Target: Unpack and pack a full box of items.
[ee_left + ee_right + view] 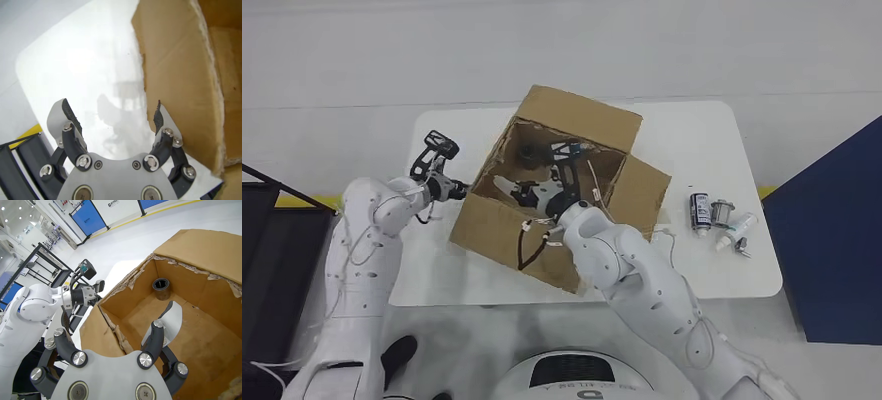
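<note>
An open cardboard box [602, 120] stands mid-table with its flaps spread. Inside, a dark metal cylinder [161, 289] stands upright in a far corner on the bare box floor [191, 340]. My right gripper [118, 315] is open at the box's near wall, one finger [173, 315] inside and the other outside; from above it sits over the box's left half [510, 188]. My left gripper [111, 111] is open with nothing in it, just outside the box's left corner [460, 189], one fingertip [158, 115] against the edge of a box flap [179, 85].
Three small containers lie on the white table [442, 260] right of the box: a dark can [700, 212], a clear jar [722, 212] and a white bottle [739, 232]. Bare tabletop lies left of the box. A black frame [262, 200] stands beyond the table's left edge.
</note>
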